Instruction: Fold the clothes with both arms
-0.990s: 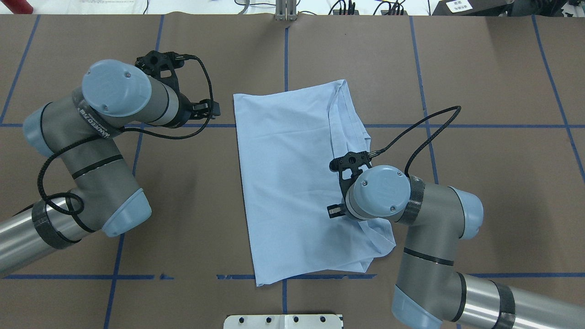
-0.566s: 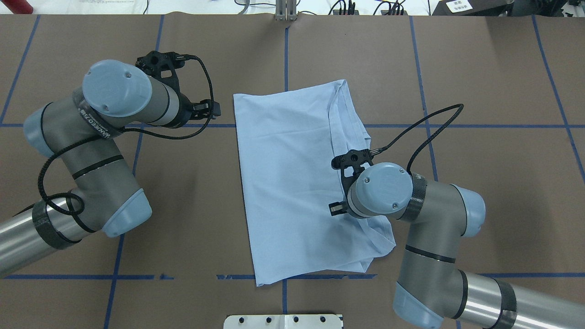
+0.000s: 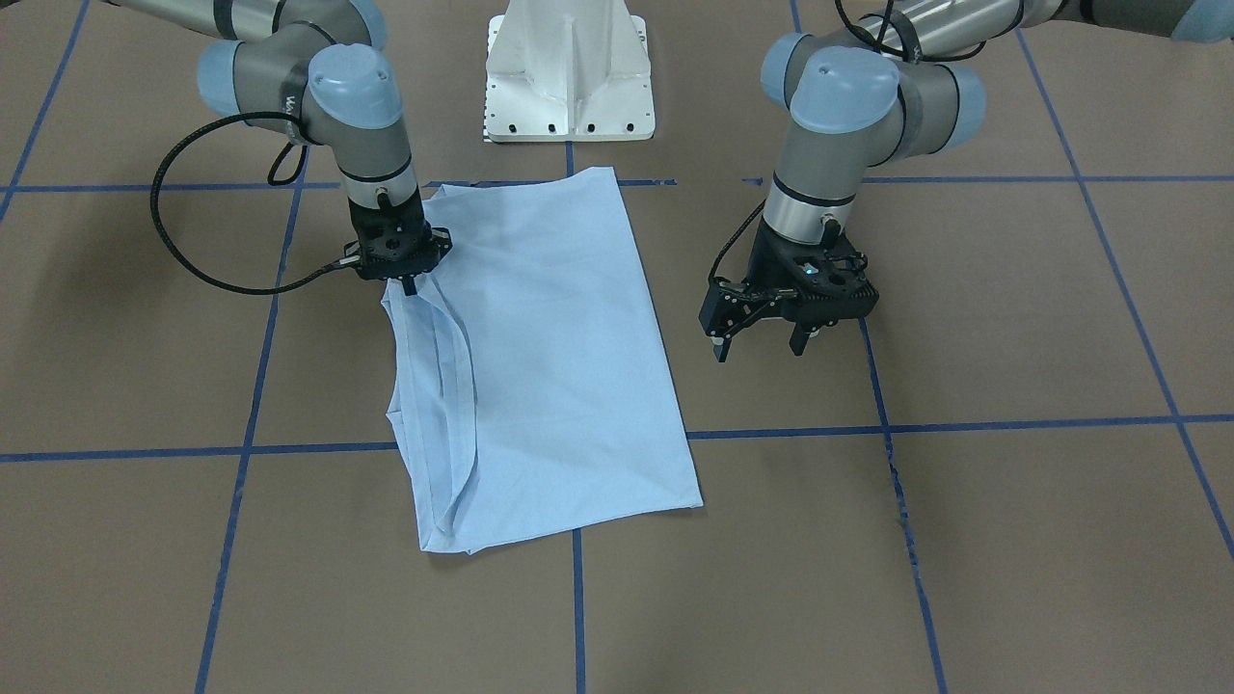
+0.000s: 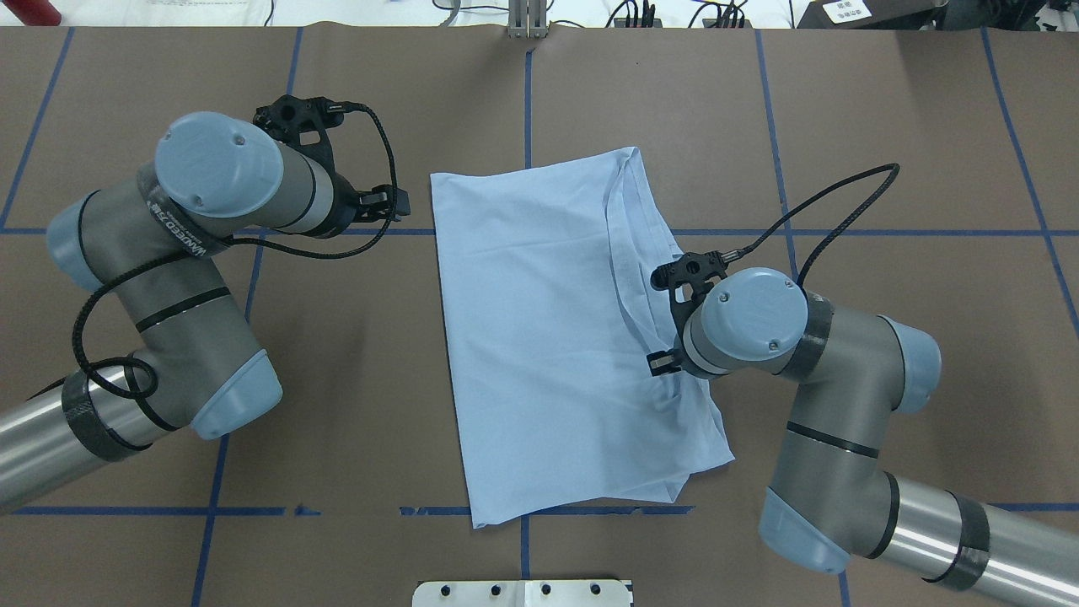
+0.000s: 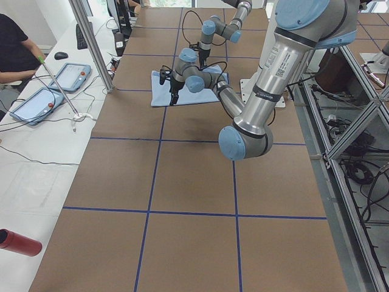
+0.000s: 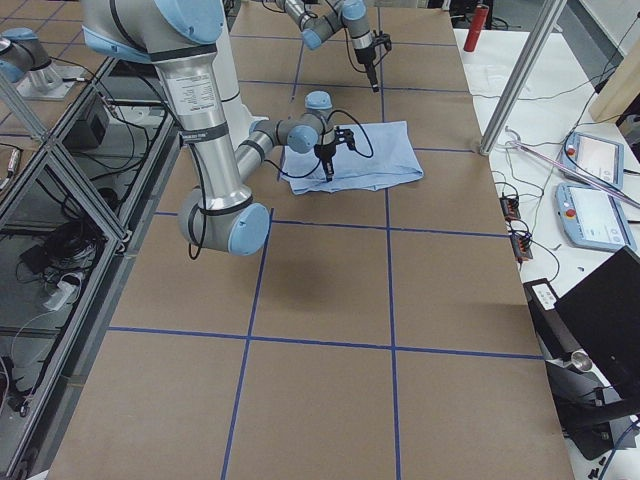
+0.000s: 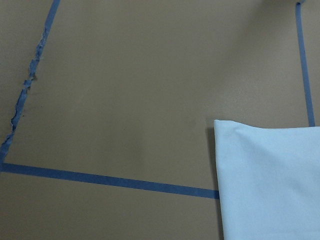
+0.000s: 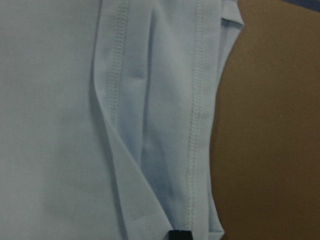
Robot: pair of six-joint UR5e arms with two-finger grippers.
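The light blue T-shirt [image 4: 539,337] lies folded lengthwise on the brown table, and it also shows in the front view [image 3: 549,357]. Its print and collar are hidden. My right gripper [image 3: 409,286] is shut on a hemmed layer at the shirt's right edge, low over the table. The right wrist view shows the stitched hems [image 8: 192,125] running to a black fingertip [image 8: 180,234]. My left gripper [image 3: 755,344] is open and empty. It hovers over bare table just beside the shirt's left edge. The left wrist view shows a shirt corner [image 7: 270,185].
The white pedestal base [image 3: 569,77] stands at the robot's side of the table. Blue tape lines [image 4: 337,232] cross the brown table. Beyond the far edge lie cables and a red bottle [image 4: 29,13]. A person sits by tablets [image 5: 36,103] at the side table.
My right arm has moved to the right, and the shirt layer in its gripper has shifted right with it. The left arm has barely moved.
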